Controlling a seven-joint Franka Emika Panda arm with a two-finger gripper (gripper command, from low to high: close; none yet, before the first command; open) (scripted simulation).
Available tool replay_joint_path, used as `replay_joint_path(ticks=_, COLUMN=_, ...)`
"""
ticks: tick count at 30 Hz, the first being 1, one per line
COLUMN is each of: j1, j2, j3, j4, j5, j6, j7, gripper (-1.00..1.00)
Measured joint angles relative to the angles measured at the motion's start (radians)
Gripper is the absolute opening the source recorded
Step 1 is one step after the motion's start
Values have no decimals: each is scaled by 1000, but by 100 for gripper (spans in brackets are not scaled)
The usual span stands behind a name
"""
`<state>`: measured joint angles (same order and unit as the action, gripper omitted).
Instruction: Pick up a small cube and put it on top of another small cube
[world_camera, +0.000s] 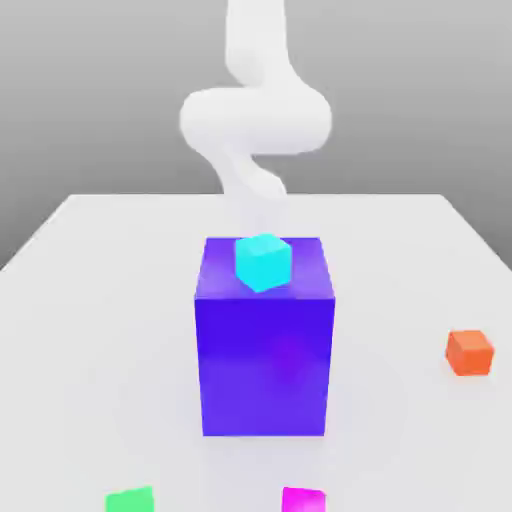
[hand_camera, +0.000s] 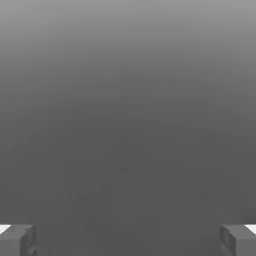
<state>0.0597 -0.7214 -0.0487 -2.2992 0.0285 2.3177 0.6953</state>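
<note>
A small cyan cube (world_camera: 263, 261) rests on top of a tall blue-violet block (world_camera: 265, 350) in the middle of the white table. Three more small cubes lie on the table: an orange cube (world_camera: 469, 352) at the exterior view's right, a green cube (world_camera: 131, 500) and a magenta cube (world_camera: 303, 500) at the front edge. My white arm (world_camera: 255, 120) rises behind the block, well above the table. In the hand view my gripper (hand_camera: 128, 241) is open, its two grey fingertips (hand_camera: 17, 240) far apart with nothing between them, facing plain grey background.
The tall block stands between the arm and the front cubes. The white table (world_camera: 90, 300) stretches wide on both sides of the block.
</note>
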Motion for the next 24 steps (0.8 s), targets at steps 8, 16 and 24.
replay_joint_path(ticks=8, j1=173, j2=255, j3=-144, j4=3, j5=113, j6=57, j7=-355, gripper=0)
replay_joint_path(ticks=16, j1=283, j2=509, j3=-230, j4=6, j5=246, j6=110, j7=-718, gripper=0)
replay_joint_path(ticks=24, j1=324, j2=754, j3=-234, j4=8, j5=333, j6=170, j7=-1048, gripper=0)
